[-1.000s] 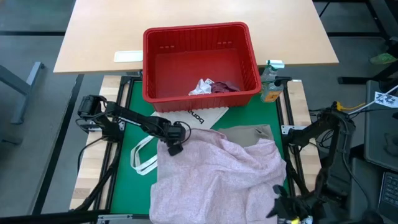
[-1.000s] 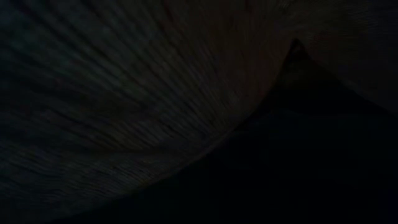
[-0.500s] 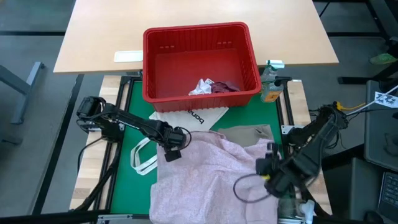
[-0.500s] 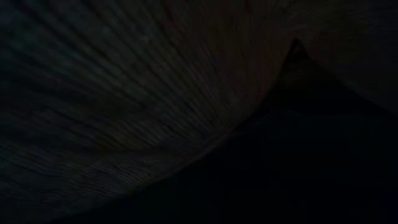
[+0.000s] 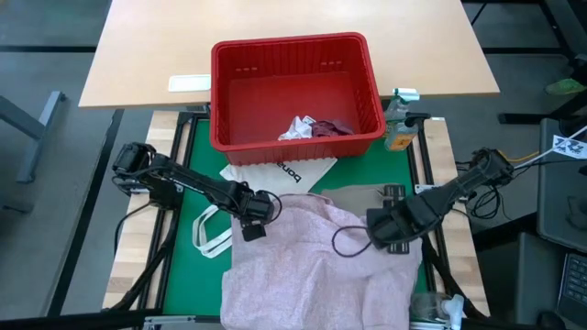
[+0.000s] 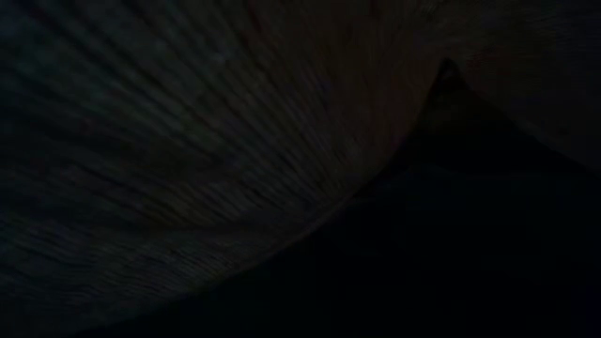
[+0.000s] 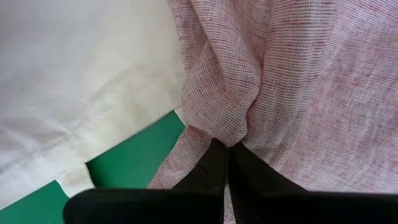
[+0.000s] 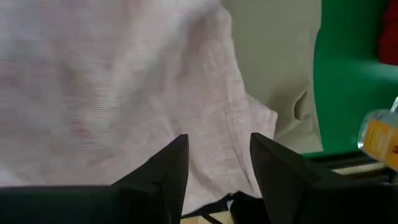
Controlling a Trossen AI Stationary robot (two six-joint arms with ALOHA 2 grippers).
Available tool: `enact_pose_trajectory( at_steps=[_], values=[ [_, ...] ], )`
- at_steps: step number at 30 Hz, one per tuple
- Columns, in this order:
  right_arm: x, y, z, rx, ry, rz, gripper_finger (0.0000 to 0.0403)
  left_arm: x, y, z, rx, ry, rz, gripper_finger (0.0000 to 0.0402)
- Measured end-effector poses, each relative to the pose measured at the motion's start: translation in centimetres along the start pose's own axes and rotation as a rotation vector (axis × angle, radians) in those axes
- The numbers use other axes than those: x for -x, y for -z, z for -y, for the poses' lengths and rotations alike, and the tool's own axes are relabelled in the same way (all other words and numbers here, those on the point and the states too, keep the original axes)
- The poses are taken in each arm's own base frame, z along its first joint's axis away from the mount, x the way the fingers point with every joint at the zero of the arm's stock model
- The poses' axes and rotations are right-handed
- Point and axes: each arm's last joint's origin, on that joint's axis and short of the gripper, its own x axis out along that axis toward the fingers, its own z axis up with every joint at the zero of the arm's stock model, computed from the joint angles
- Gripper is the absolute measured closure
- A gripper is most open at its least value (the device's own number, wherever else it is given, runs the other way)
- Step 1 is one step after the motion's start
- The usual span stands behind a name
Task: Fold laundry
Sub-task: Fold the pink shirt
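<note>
- The mottled pink garment (image 5: 316, 266) lies spread across the near half of the green mat (image 5: 188, 197), its near edge hanging over the table's front.
- The left gripper (image 5: 252, 215) sits at the garment's far left corner, fingers pinched shut on a bunched fold of the pink cloth — the left wrist view shows the weave gathered right at the fingertips (image 7: 225, 152).
- The right gripper (image 5: 383, 231) hovers over the garment's right edge with its two fingers (image 8: 171, 165) parted and nothing between them; pink cloth lies below.
- A beige-khaki garment (image 5: 367, 197) lies partly under the pink one, showing at its far right side.
- The white tote bag (image 5: 275, 172) lies flat between the pink garment and the red basket (image 5: 295, 92), its loop handles out to the left.
- In the basket lie a small white piece (image 5: 295, 128) and a maroon one (image 5: 330, 128).
- A bottle (image 5: 397, 124) stands just right of the basket.
- The low view is almost wholly dark — probably cloth draped over the lens.
</note>
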Motion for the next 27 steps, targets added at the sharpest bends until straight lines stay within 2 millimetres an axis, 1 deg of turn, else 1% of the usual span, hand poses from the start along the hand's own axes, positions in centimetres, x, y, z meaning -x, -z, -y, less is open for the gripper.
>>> enact_pose_trajectory(
  at_steps=[3, 7, 14, 17, 23, 25, 27],
  values=[
    [-1.0, 0.2, 1.3, -0.016, -0.011, -0.026, 0.0231, 0.0, 0.0, 0.0, 0.001, 0.002, 0.004, 0.0401],
    [-2.2, 1.4, 2.9, -0.052, -0.035, -0.089, 0.0231, 0.0, 0.0, 0.0, 0.002, 0.002, 0.004, 0.0401],
    [-3.5, 2.6, 4.8, -0.097, -0.037, -0.110, 0.0231, 0.0, -0.1, 0.0, 0.003, 0.002, 0.005, 0.0401],
    [-4.1, 2.5, 4.9, -0.102, -0.083, -0.118, 0.0231, 0.0, -0.1, 0.0, 0.003, 0.002, 0.005, 0.0401],
    [-5.5, 2.3, 4.3, -0.062, -0.183, -0.119, 0.0237, 0.0, -0.1, 0.0, 0.003, 0.003, 0.006, 0.0401],
    [-5.7, 2.3, 4.2, -0.061, -0.188, -0.127, 0.0252, 0.0, -0.1, 0.0, 0.003, 0.003, 0.006, 0.0401],
    [-5.7, 2.3, 4.2, -0.061, -0.185, -0.127, 0.0278, 0.0, -0.1, 0.0, 0.003, 0.003, 0.006, 0.0401]
  ],
)
